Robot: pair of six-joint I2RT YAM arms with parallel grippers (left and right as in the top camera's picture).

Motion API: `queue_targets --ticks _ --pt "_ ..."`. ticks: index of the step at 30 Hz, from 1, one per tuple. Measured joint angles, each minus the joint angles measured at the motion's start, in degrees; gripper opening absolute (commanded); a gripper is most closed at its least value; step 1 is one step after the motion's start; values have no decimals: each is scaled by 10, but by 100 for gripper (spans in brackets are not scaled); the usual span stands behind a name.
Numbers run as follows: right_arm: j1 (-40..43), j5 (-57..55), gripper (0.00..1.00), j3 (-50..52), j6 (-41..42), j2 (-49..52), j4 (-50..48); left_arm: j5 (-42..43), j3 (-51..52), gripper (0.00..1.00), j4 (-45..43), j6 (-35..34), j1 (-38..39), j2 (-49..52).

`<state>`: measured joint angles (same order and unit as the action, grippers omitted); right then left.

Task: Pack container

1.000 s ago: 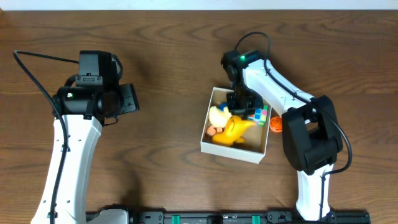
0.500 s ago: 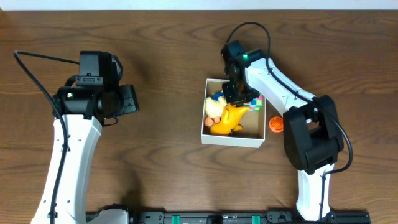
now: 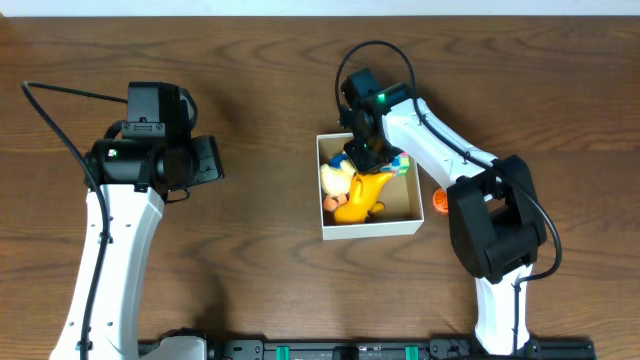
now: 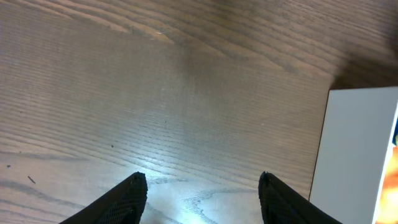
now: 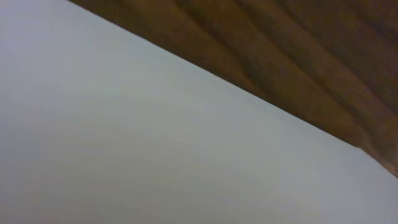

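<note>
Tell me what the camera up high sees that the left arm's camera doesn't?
Only the overhead view shows the left arm and the right arm, the yellow toy inside the box, and an orange disc on the table beside the box. Only the left wrist view shows the left gripper up close, with its two black fingers spread apart and nothing between them, plus the fine wood grain. Both views show the brown table and the box's white wall.
</note>
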<state>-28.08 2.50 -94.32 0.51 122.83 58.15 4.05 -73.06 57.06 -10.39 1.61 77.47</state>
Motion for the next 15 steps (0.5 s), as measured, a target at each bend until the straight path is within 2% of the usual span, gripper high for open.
queue_targets --ticks 9,15 --pt "-2 50 27 0 -36 0 42 0 0 60 0 0 0 0" --pt "-3 66 38 0 -45 0 38 0 0 60 0 0 0 0"
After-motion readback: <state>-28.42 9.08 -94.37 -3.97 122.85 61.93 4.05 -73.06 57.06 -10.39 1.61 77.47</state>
